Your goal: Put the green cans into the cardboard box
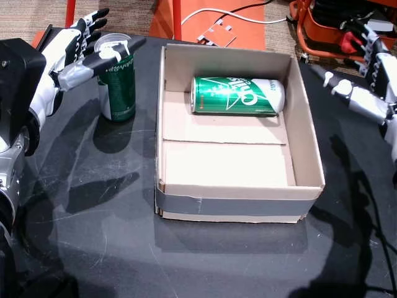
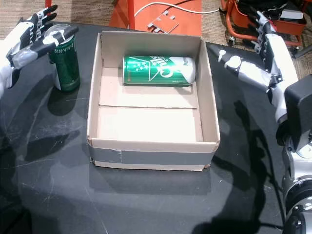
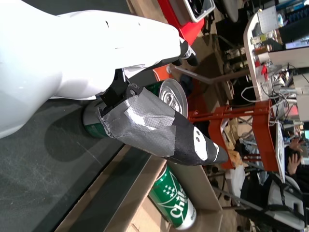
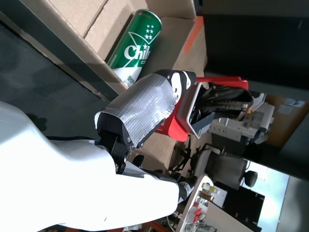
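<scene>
Table point(image 1: 93, 248): dark, smooth, semi-gloss, faintly scratched and smudged. Cardboard box point(image 1: 239, 202): matt brown corrugated board, front edge banded with dull grey tape. Both green cans, standing point(image 1: 118, 87) and lying point(image 1: 237, 95): glossy printed metal; bare silvery lid seen on the standing one. Left hand point(image 1: 84, 46) and right hand point(image 2: 253, 53): glossy white plastic shell, black fingers, thumbs wrapped in wrinkled grey tape.
</scene>
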